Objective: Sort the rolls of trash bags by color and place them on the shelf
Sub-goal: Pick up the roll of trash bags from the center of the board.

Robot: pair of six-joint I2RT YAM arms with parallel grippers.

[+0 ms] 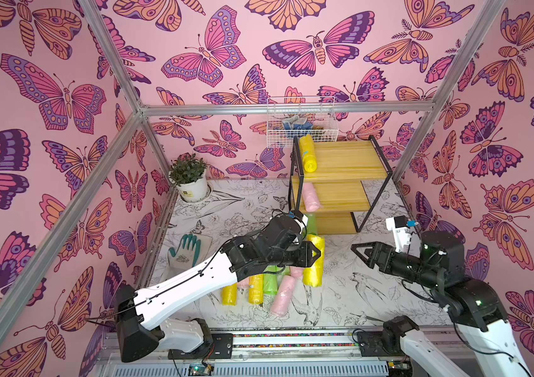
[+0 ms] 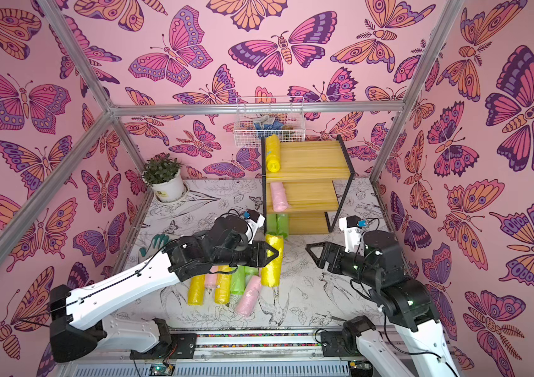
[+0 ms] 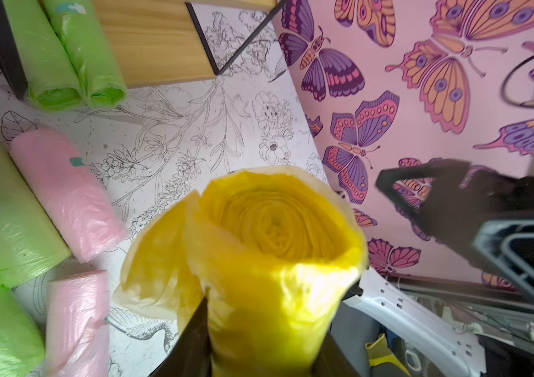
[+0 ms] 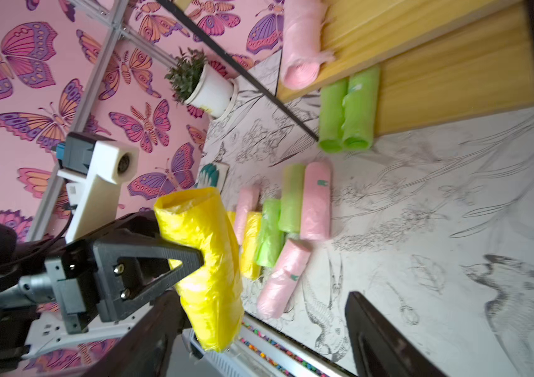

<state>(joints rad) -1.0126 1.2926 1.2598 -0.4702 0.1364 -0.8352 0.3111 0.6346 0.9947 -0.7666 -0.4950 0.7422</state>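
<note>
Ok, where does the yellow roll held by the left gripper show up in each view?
In a top view: yellow roll mid-frame, held by the left gripper, just in front of the shelf.
In a top view: same spot, slightly further left.
Left wrist: close up, seen end-on.
Right wrist: foreground, clamped, loose rolls behind.
Shared landmark: the two green rolls on the shelf's lowest board.
</note>
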